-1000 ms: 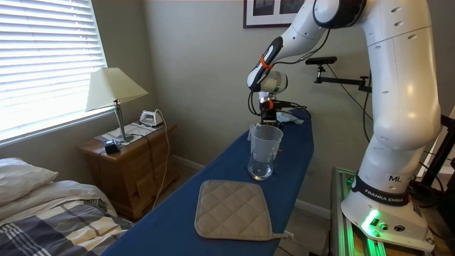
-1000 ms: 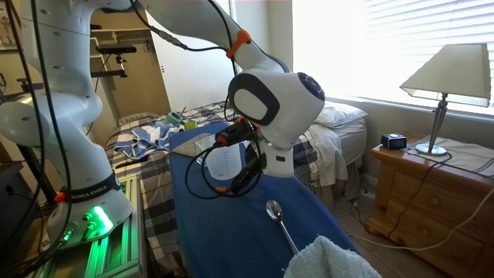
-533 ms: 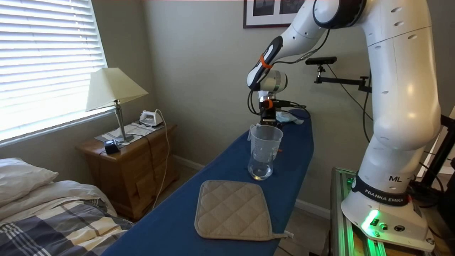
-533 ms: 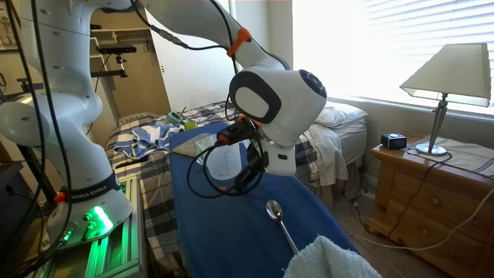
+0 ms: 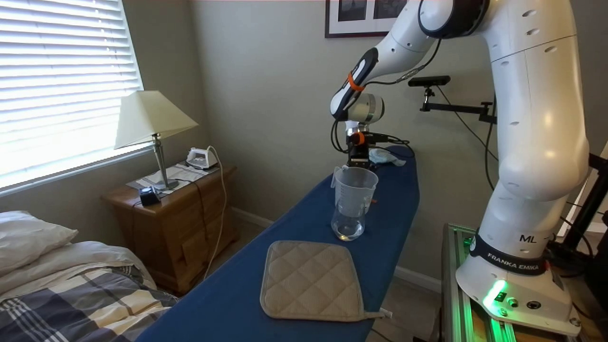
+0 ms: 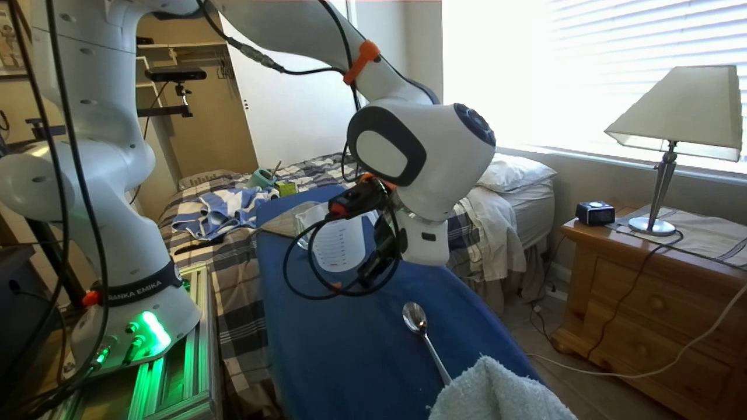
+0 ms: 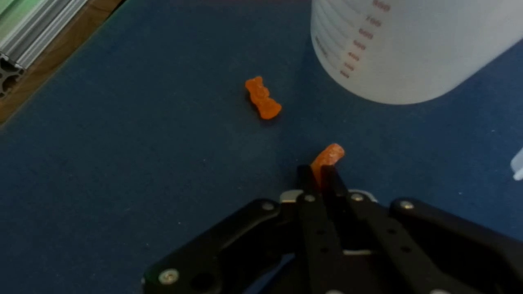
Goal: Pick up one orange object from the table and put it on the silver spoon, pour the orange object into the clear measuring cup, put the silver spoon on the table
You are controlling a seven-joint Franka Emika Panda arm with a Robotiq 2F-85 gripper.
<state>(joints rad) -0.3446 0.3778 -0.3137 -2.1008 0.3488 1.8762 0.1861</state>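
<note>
In the wrist view, your gripper [image 7: 318, 173] has the held orange piece [image 7: 328, 156], and the loose orange piece [image 7: 262, 98] lies on the blue table [image 7: 143, 143], between 10 and 11 o'clock of that: two pieces in all. Your jaws stand nearly together, only the held orange piece's width between them, pinching one end while the other pokes out toward 1 o'clock; whether it is off the table, you cannot tell.

You have one measuring cup [image 7: 400, 53], upright on the table at 1 o'clock of your gripper in that view, near both pieces and touching neither. Its wall is cloudy with a printed red scale, and you cannot tell what is in it. In an exterior view, one clear vessel [image 5: 348, 228] stands at the cup's 6 o'clock; whether they touch, you cannot tell, and glints at its bottom leave its contents unclear. One quilted pad [image 5: 311, 280] lies at 7 o'clock of that vessel.

In an exterior view, your one silver spoon [image 6: 423, 331] lies on the table at about 5 o'clock of your gripper. Its bowl shows shiny metal, and its handle points to 5 o'clock, ending at one pale towel [image 6: 499, 394].
</note>
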